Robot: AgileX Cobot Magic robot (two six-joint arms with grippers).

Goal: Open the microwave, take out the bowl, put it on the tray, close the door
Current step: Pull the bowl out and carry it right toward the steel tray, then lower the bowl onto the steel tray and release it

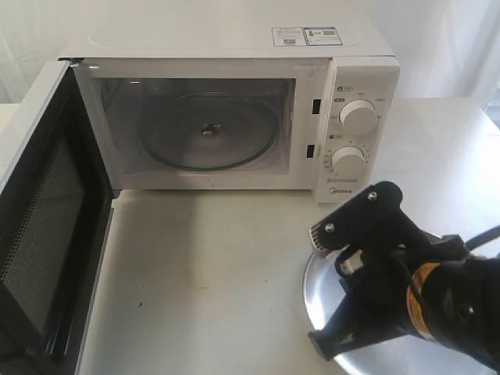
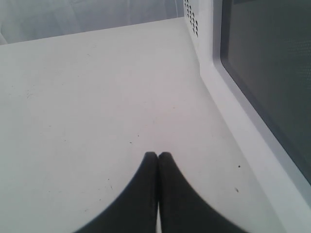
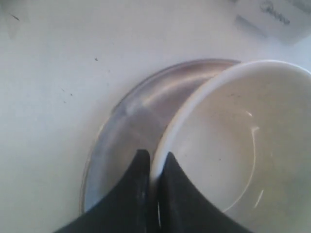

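The white microwave (image 1: 234, 43) stands at the back with its door (image 1: 47, 234) swung wide open to the left. Its cavity holds only the glass turntable (image 1: 207, 133). The steel tray (image 1: 316, 301) lies on the table at front right, in front of the dials. My right gripper (image 1: 348, 269) hangs over it and hides the bowl in the exterior view. In the right wrist view the right gripper (image 3: 154, 158) is shut on the rim of the cream bowl (image 3: 233, 136), which is over the tray (image 3: 131, 121). My left gripper (image 2: 158, 155) is shut and empty beside the door's dark window (image 2: 272, 73).
The open door takes up the front left of the white table (image 1: 211, 273). The microwave's side vents (image 2: 192, 19) show beyond the left gripper. The dial panel (image 1: 355, 133) is just behind the tray.
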